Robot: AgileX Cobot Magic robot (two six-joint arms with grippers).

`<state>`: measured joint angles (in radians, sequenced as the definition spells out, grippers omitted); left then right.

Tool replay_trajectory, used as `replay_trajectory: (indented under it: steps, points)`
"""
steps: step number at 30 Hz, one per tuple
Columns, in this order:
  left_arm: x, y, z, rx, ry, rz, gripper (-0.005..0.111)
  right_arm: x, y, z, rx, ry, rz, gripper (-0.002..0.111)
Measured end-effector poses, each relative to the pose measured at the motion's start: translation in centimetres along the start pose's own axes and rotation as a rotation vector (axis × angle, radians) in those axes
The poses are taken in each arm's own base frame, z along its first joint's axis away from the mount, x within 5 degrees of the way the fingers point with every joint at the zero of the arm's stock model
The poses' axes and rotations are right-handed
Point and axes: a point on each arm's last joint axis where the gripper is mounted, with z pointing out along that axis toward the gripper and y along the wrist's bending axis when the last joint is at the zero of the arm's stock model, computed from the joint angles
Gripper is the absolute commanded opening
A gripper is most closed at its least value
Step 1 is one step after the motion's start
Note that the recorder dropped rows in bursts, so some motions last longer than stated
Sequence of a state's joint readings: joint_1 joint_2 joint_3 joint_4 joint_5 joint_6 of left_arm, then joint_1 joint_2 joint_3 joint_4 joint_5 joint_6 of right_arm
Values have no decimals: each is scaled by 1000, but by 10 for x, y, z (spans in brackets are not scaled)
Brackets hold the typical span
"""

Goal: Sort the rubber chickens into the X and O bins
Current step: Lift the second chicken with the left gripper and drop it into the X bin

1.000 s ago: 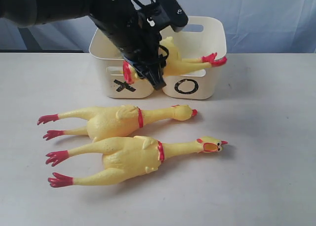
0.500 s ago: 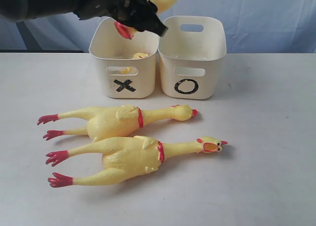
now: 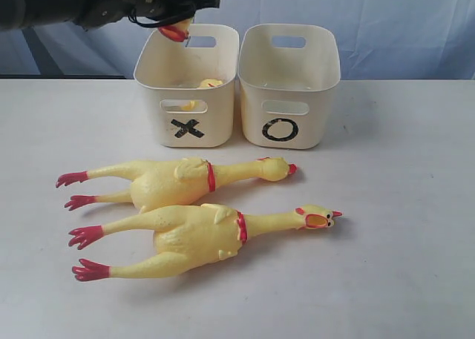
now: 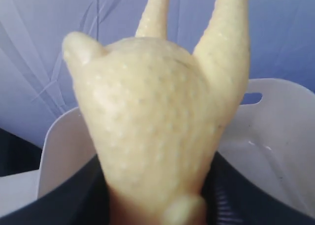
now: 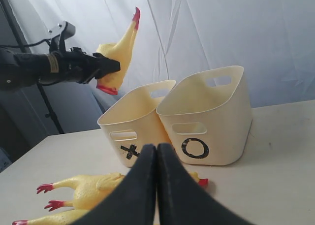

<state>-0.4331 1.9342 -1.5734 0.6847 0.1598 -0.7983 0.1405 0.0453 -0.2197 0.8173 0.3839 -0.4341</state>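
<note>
One yellow object (image 3: pixel 210 83) half-hidden inside X bin (image 3: pixel 152 94)

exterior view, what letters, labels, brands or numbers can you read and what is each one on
"X": black mark on the front wall of the cream bin on the left in the exterior view.
"O": black mark on the front wall of the matching bin right beside it.
No other words, brands or numbers show in any view.
</note>
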Motion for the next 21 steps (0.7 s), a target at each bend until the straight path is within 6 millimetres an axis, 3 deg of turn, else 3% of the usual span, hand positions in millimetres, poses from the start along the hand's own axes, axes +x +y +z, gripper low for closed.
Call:
replay_trajectory:
  steps: [8,11,15,19,21]
  points:
    - [37,18,34,-43,95,12,5,0,0,0,0,0,0,0]
    - [47,20,41,-50,119,27,16,0,0,0,0,0,0,0]
    - [54,21,46,-50,134,38,38,0,0,0,0,0,0,0]
    - [55,21,46,-50,136,38,61,0,0,0,0,0,0,0]
    - [54,21,46,-49,134,38,67,0,0,0,0,0,0,0]
